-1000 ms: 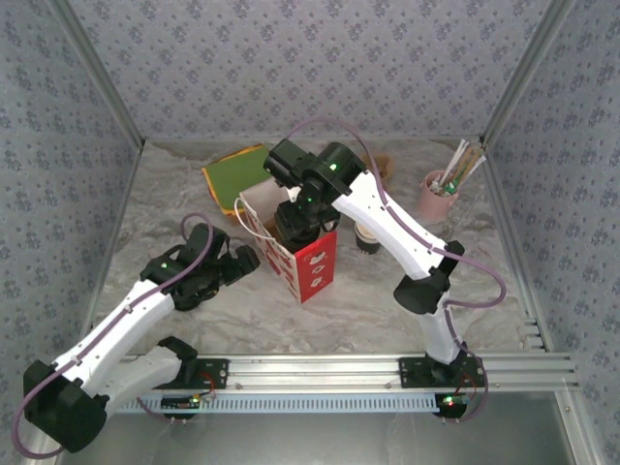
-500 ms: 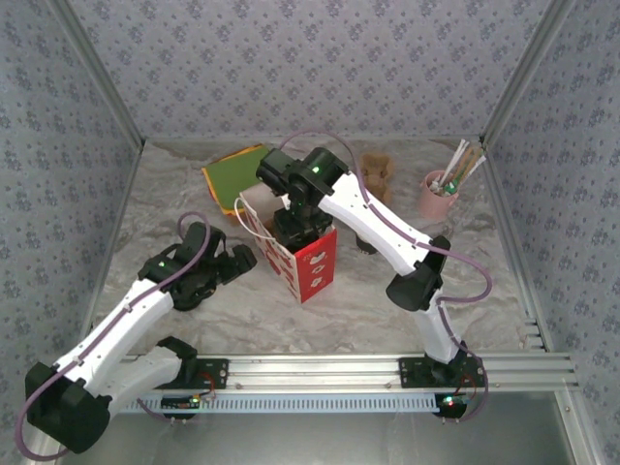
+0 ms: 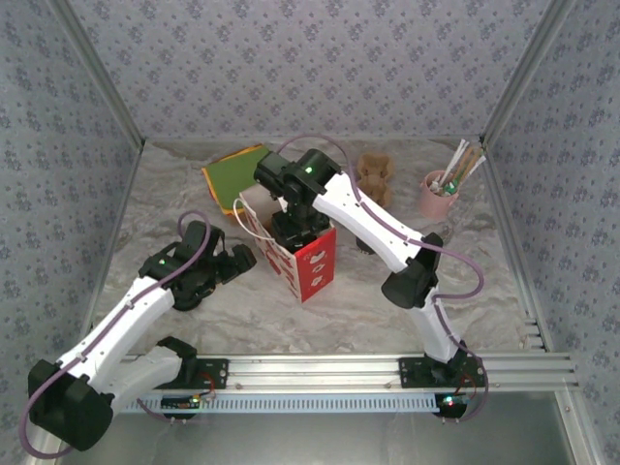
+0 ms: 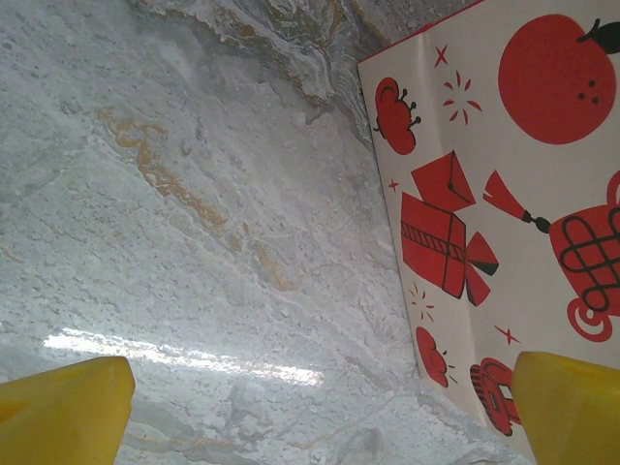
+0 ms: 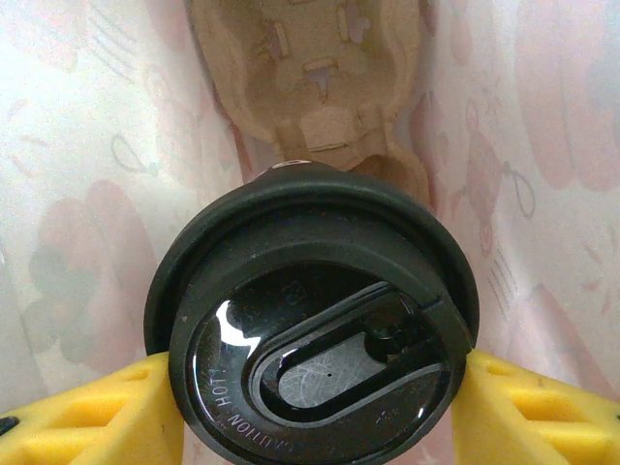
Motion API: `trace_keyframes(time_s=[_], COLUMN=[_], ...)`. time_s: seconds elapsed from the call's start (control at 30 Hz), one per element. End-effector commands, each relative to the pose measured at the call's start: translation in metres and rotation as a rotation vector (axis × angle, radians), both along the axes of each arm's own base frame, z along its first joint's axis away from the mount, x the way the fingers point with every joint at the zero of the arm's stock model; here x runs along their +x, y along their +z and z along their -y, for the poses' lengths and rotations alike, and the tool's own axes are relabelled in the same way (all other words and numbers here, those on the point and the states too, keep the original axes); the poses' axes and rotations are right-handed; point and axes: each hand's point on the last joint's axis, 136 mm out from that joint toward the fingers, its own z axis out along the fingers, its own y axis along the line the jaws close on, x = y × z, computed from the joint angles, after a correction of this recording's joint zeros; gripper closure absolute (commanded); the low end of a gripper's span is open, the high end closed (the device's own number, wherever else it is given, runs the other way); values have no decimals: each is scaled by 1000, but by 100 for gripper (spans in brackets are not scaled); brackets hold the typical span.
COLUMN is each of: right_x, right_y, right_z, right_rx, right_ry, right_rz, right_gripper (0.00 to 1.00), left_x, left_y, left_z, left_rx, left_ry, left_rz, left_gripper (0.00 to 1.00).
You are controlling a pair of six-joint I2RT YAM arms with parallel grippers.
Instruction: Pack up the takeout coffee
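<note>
- On the top camera, you are seeing the right arm [image 3: 363,213] reaching down into the open mouth of the tall red-and-white paper bag [image 3: 315,266]. The bag is standing upright on the marbled grey-white table [image 3: 484,291].
- The left gripper [image 3: 242,260] is hovering just beside the bag's left side. A pink cup of sticks and straws [image 3: 438,194] is standing well apart at the far right.
- On the left wrist camera, that gripper's yellow fingers [image 4: 68,407] are spreading wide with bare table between them. The bag's printed wall is rising on the right.
- On the right wrist camera, the right gripper [image 5: 315,412] is pinching the takeout coffee [image 5: 310,349], a round cup under a glossy black plastic lid, one finger pressing each side of the lid.
- The coffee is sitting inside the bag, above a brown moulded-pulp cup carrier [image 5: 310,68]. You cannot tell whether the two are touching.
</note>
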Motion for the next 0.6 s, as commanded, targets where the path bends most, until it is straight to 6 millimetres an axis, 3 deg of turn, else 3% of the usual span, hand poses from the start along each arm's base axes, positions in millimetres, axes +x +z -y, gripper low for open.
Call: trace_keyframes(time_s=[0.0,0.57], right_x=[-16,-21], right_y=[-11,-25], right_z=[20,24], right_rx=[-92,-138], right_ry=[-23,-21], right_rz=[-88,-130], right_gripper=[37,37], left_x=[1,-3], left_y=[1,2], left_z=[3,1], left_rx=[-13,-20], left_ry=[-21,-15], left_rz=[9,14], left_gripper=[0,0])
